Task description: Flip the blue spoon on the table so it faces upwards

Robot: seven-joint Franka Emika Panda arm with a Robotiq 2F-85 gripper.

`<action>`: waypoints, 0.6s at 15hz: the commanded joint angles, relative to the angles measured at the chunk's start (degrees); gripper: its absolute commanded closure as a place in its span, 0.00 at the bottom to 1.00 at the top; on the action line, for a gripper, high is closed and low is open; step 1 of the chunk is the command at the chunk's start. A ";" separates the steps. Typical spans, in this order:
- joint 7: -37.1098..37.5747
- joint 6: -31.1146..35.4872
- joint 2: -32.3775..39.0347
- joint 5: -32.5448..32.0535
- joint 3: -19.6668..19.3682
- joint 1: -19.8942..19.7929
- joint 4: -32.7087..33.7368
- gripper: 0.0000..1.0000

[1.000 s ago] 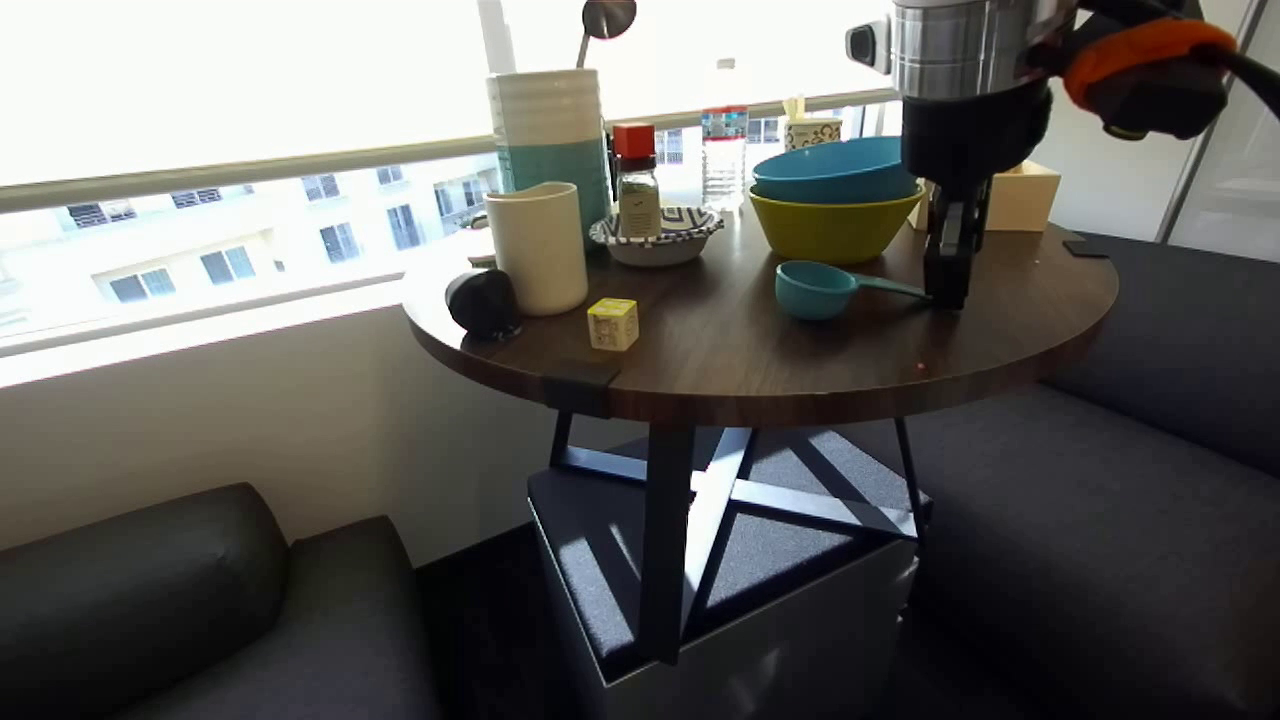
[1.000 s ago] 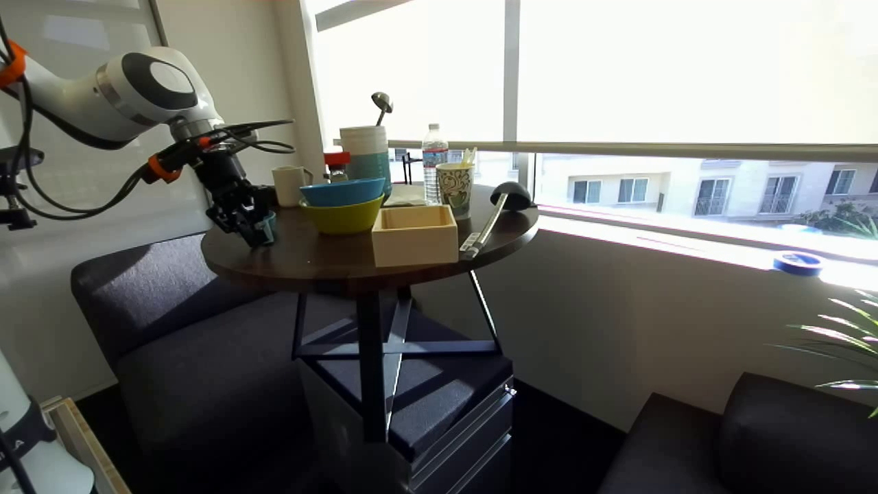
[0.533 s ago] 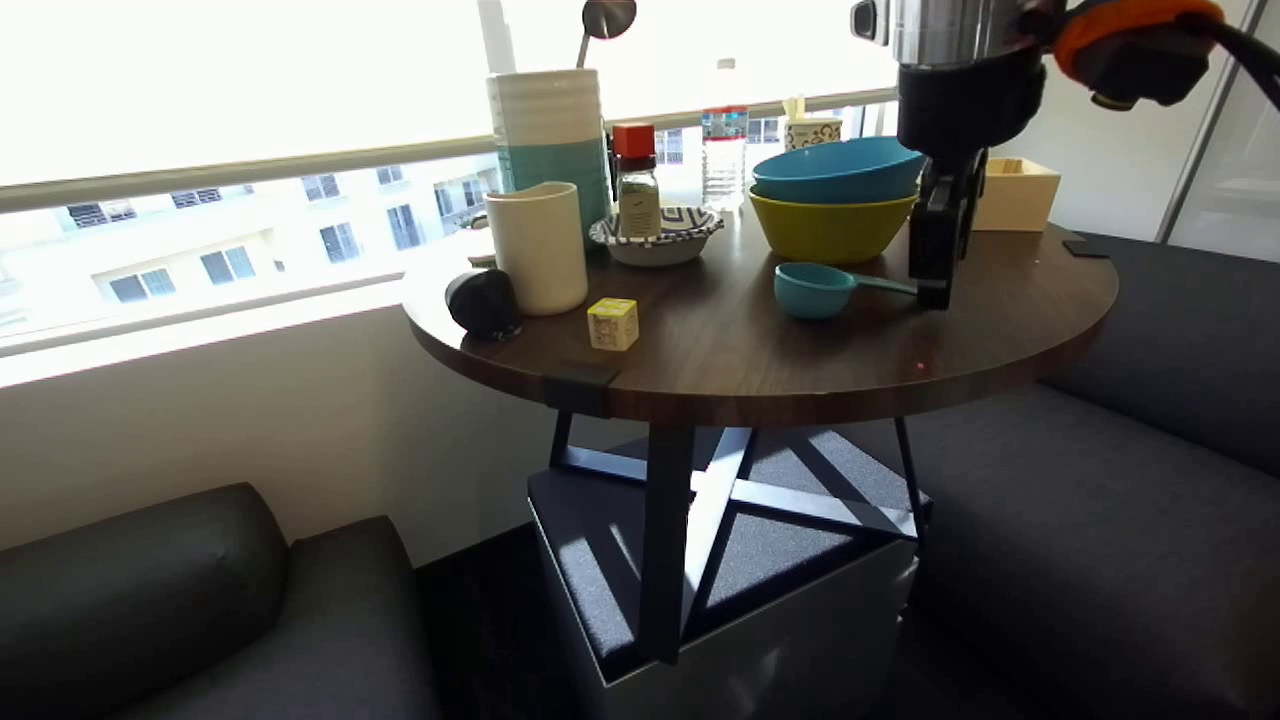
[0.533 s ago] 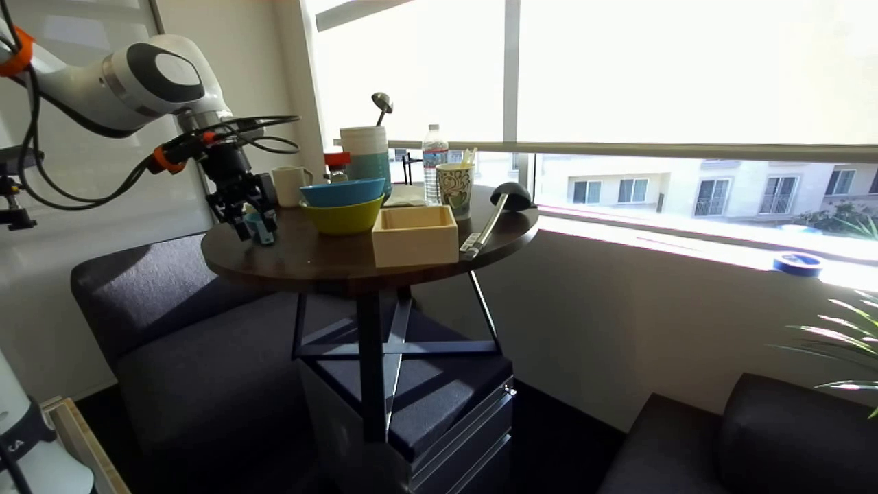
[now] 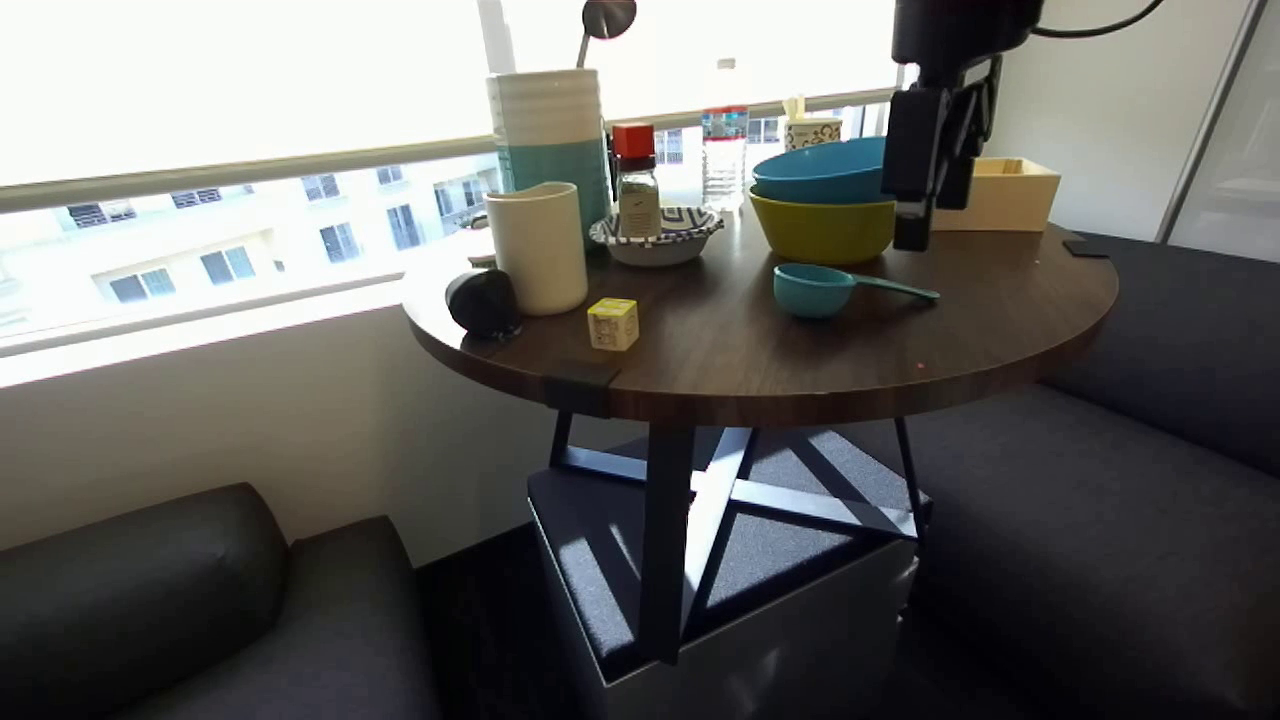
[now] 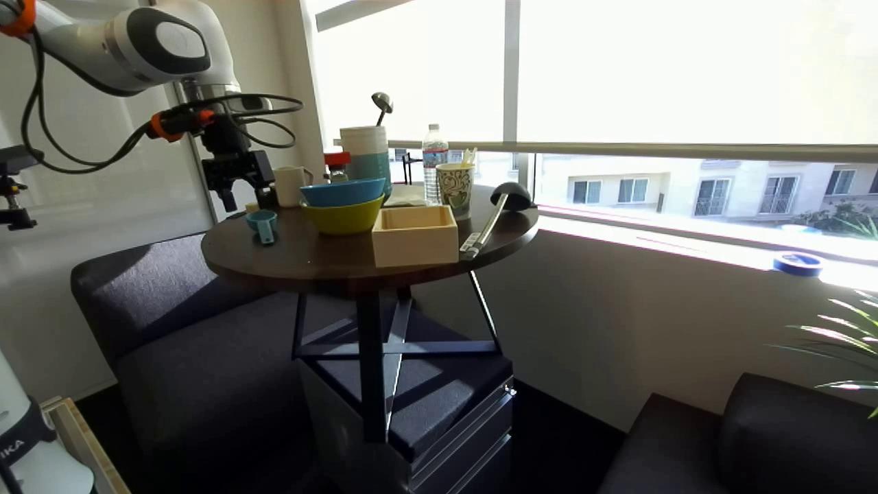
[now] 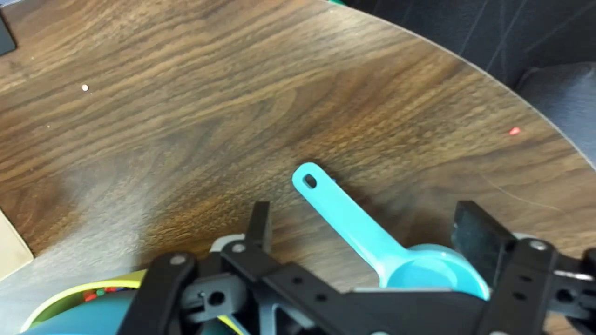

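Observation:
The blue spoon [image 5: 813, 292] rests on the round dark wooden table [image 5: 720, 365], its hollow facing upwards and its handle pointing towards the wooden box side. From above, the wrist view shows the handle and part of the inside of the bowl of the spoon [image 7: 354, 225]; the gripper's body covers the rest of the bowl. My gripper [image 7: 366, 221] hangs above the spoon, its fingers wide apart and nothing held between them. A gap separates the gripper [image 6: 249, 199] from the spoon [image 6: 263, 221] below in both exterior views.
A large blue bowl [image 6: 343, 191] sits in a yellow bowl [image 6: 346, 217] close beside the spoon. A pale wooden box [image 6: 416, 243] and a ladle [image 6: 494, 219] are further round. A cream mug [image 5: 540, 250], a yellow cube [image 5: 613, 325] and a black object [image 5: 483, 303] stand opposite.
The gripper has opened, let go of the spoon's handle and risen well above the table. The spoon has stayed in nearly the same place, hollow upwards.

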 commanded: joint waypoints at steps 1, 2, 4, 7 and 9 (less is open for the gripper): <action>-1.37 -3.97 -1.97 5.94 -1.82 0.87 2.49 0.00; -1.35 -4.64 -2.41 7.33 -2.23 0.77 3.04 0.00; -1.27 -6.04 -3.08 9.97 -2.97 0.60 4.04 0.00; -1.28 -6.70 -4.15 13.14 -3.78 0.51 4.72 0.00; -1.45 -6.79 -4.67 14.77 -4.12 0.51 4.99 0.00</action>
